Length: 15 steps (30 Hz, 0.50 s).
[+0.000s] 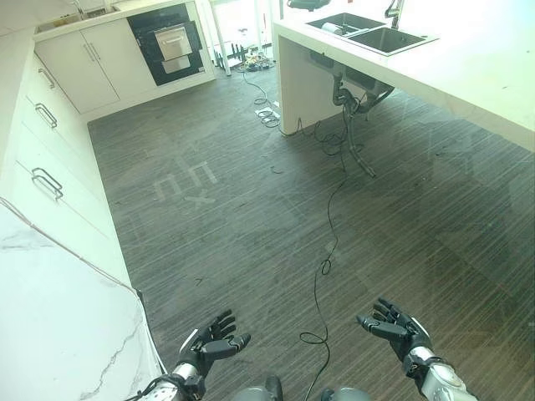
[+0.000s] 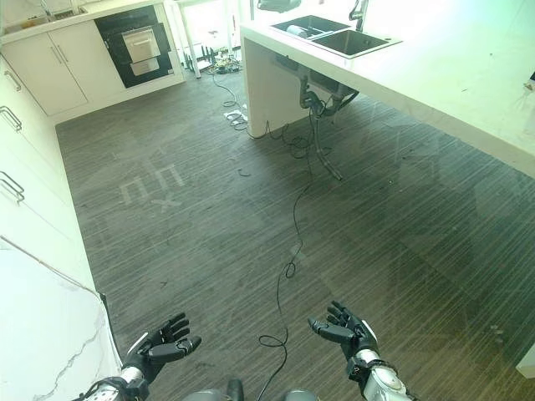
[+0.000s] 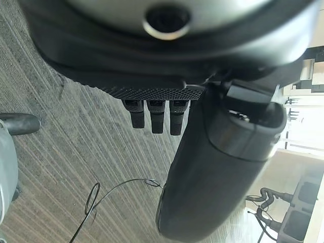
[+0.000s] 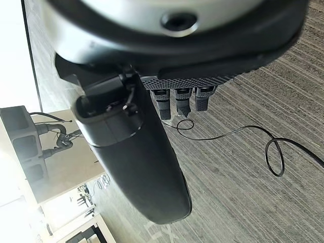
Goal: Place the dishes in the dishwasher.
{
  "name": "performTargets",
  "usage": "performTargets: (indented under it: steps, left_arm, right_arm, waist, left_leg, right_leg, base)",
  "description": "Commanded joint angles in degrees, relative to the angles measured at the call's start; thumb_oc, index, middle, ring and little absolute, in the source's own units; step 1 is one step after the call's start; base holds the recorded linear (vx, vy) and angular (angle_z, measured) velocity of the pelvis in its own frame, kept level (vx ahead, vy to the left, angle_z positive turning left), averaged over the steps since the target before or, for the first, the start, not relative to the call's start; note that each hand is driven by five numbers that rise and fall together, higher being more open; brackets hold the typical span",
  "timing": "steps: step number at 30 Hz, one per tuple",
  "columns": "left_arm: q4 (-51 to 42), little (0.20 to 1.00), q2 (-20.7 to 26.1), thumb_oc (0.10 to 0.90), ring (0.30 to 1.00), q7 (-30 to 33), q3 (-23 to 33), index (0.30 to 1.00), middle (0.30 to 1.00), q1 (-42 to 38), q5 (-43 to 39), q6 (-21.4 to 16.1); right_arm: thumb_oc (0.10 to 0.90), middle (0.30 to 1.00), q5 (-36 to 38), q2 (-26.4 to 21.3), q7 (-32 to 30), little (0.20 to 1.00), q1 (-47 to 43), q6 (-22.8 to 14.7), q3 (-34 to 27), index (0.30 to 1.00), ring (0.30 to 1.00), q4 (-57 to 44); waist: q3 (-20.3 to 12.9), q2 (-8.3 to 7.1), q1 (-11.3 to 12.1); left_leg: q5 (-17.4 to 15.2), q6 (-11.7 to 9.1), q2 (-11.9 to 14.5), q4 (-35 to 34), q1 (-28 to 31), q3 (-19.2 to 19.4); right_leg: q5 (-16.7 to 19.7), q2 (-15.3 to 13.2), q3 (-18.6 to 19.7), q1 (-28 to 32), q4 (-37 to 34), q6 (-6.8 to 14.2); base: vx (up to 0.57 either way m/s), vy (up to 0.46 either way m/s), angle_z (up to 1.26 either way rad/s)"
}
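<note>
Grey wood-look floor point(image 1: 251, 209) lies between both empty, open-fingered robot hands, left robot hand point(image 1: 211, 341) and right robot hand point(image 1: 394, 327), at the frame's bottom, and the dishwasher point(image 1: 167, 42) at upper left, so nothing appears loaded yet.

Kitchen, white cabinets point(image 1: 50, 125), built-in oven point(image 1: 167, 42), sink point(image 1: 372, 33)

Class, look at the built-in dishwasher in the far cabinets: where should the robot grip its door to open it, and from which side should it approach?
Grip the horizontal bar handle across the silver panel of the dishwasher. Approach from the front, over the open floor, because the door faces the room and the bar stands out from it. Both the left hand and the right hand are open and hold nothing.
</note>
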Motion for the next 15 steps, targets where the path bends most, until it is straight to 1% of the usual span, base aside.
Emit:
performTargets:
  steps: [1,3,4,6,7,8,12,15]
  left_arm:
    - [-2.17,0.900,0.43,0.800,0.900,-3.04,0.32,0.900,0.900,-3.21,-1.45,-2.79]
    - [-1.32,0.900,-0.04,0.800,0.900,-1.91,0.13,0.900,0.900,-3.54,-2.28,-2.98]
    - [-0.97,0.900,-0.14,0.800,0.900,-0.99,0.23,0.900,0.900,-3.55,-2.28,-2.48]
    - [0.01,0.900,-0.68,0.800,0.900,-1.53,0.58,0.900,0.900,-3.54,-3.95,-2.10]
    - [0.89,0.900,-1.23,0.800,0.900,-0.99,0.90,0.900,0.900,-3.69,-4.79,-0.95]
    - [2.29,0.900,-1.71,0.800,0.900,-0.87,0.87,0.900,0.900,-4.01,-3.52,-0.75]
    - [6.04,0.900,-3.13,0.800,0.900,-0.97,-0.45,0.900,0.900,-5.32,-1.21,-0.67]
    - [8.33,0.900,-4.17,0.800,0.900,-0.74,-0.82,0.900,0.900,-5.71,-1.75,-0.76]
  right_arm:
    - [0.800,0.900,2.06,-0.92,1.53,0.900,-2.88,-5.05,-0.08,0.900,0.900,-3.01]
    - [0.800,0.900,2.03,-0.90,1.66,0.900,-2.97,-4.56,0.23,0.900,0.900,-2.83]
    - [0.800,0.900,1.99,-0.88,1.81,0.900,-2.90,-4.32,0.30,0.900,0.900,-2.65]
    - [0.800,0.900,0.81,-0.61,2.17,0.900,-2.47,-2.81,0.56,0.900,0.900,-1.86]
    - [0.800,0.900,0.28,-0.61,2.69,0.900,-2.27,-0.93,0.79,0.900,0.900,-0.71]
    - [0.800,0.900,-0.43,-0.44,2.55,0.900,-2.26,-0.14,1.31,0.900,0.900,0.91]
    - [0.800,0.900,-0.89,-0.34,4.46,0.900,-2.99,-1.95,2.12,0.900,0.900,6.23]
    - [0.800,0.900,-0.65,-0.05,6.05,0.900,-3.26,-2.97,2.00,0.900,0.900,8.18]
  waist:
    - [-0.93,-0.23,0.53]
    - [-0.89,-0.22,0.31]
    - [-0.86,-0.18,0.26]
    - [-0.75,-0.14,0.08]
    - [-0.65,-0.18,0.05]
    - [-0.54,-0.22,0.05]
    - [-0.37,-0.25,0.09]
    - [-0.25,-0.16,-0.01]
  left_leg:
    - [-12.04,-3.61,3.47,5.51,1.17,-2.89]
    - [-12.04,-3.67,3.57,5.51,1.21,-2.80]
    - [-12.01,-3.72,3.61,5.51,1.21,-2.80]
    - [-11.92,-3.90,3.72,5.51,1.18,-2.76]
    - [-11.85,-3.98,3.73,5.51,1.12,-2.86]
    - [-11.75,-4.04,3.76,5.51,1.09,-2.92]
    - [-11.66,-4.13,3.89,5.51,1.18,-3.06]
    - [-11.61,-4.33,4.19,5.51,1.47,-2.81]
  right_leg:
    - [1.07,-1.02,0.07,1.26,-5.05,4.79]
    - [0.90,-0.85,0.06,1.33,-5.05,4.61]
    - [0.85,-0.77,0.07,1.36,-5.05,4.54]
    - [0.76,-0.72,-0.02,1.36,-5.05,4.48]
    - [0.71,-0.63,-0.06,1.39,-5.05,4.42]
    - [0.68,-0.53,-0.12,1.47,-5.05,4.29]
    - [0.53,-0.32,-0.39,1.83,-5.05,4.02]
    - [0.37,-0.30,-0.82,2.12,-5.05,3.74]
  base:
    - [0.04,-0.035,-0.02]
    - [0.05,-0.034,-0.03]
    - [0.05,-0.031,-0.03]
    - [0.06,-0.032,0.00]
    - [0.06,-0.037,0.02]
    - [0.06,-0.041,0.01]
    - [0.06,-0.036,0.05]
    - [0.08,-0.031,0.02]
